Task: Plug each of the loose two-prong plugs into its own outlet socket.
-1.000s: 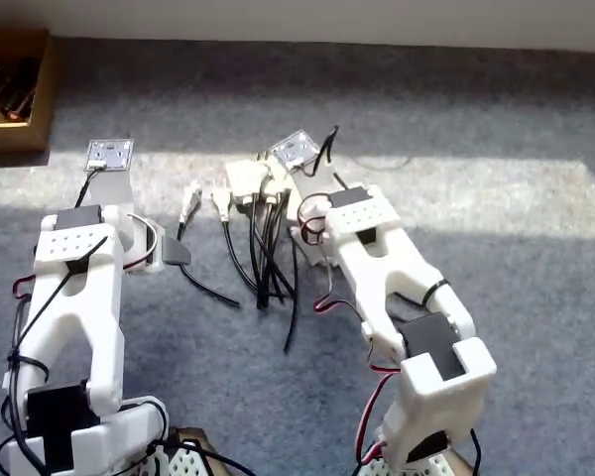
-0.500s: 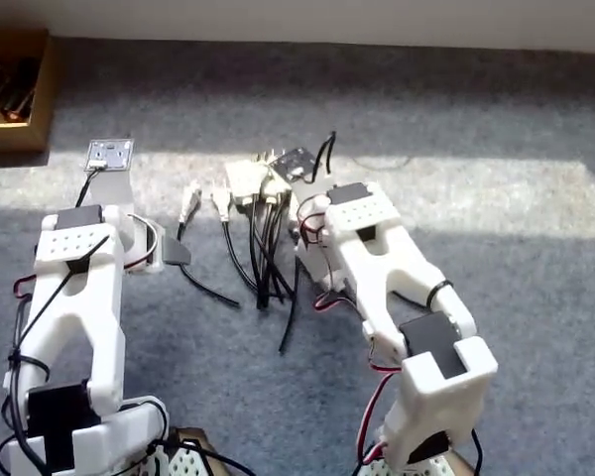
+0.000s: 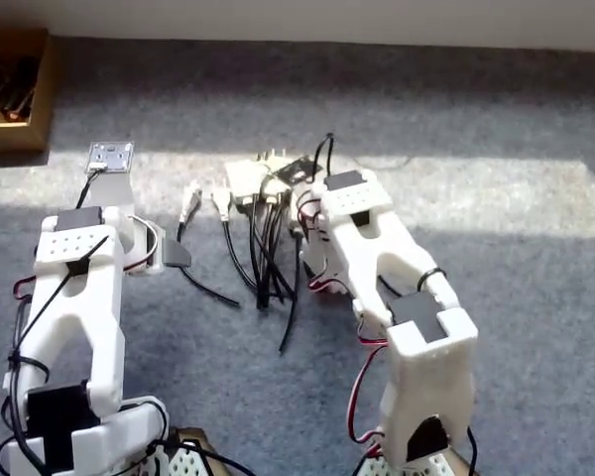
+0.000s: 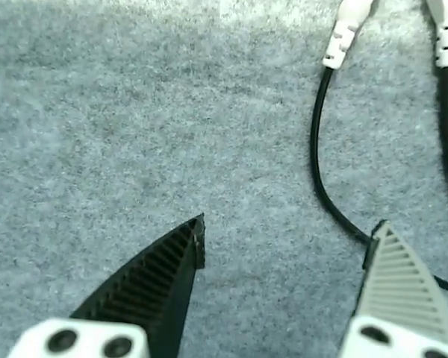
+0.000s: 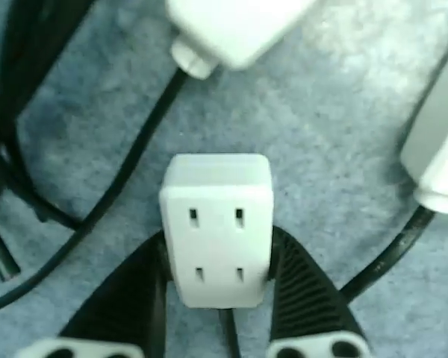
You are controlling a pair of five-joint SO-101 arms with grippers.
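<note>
Left gripper (image 4: 290, 224): jaws spread wide with nothing between them. It is poised over bare grey carpet (image 4: 97, 112) at the near left, just beside a black cable (image 4: 319, 164). Judged to be standing ready to take a plug.
Right gripper (image 5: 218, 246): closed around the outlet block (image 5: 218, 201), one finger on each flank. Judged that this side grip steadies the block and leaves its slotted face free for prongs.
Outlet block: at centre, just right of the cable bundle (image 3: 268, 248). Its face is uncovered and no plug is seated in it.
Cable bundle: black leads lying tangled between the arms, running far toward the plugs.
Left plug (image 3: 189, 203): white, flat on the carpet beyond the left gripper, in no socket.
Right plug (image 3: 221, 201): white, just beside the left plug, likewise unplugged.
Plate outlet (image 3: 110, 155): at the far left, on a bracket joined to the left arm, well apart from the held block. Judged to be the second target.
Progress: judged early, with both plugs still loose.
Risk: the tangled leads may drag a plug off line.
</note>
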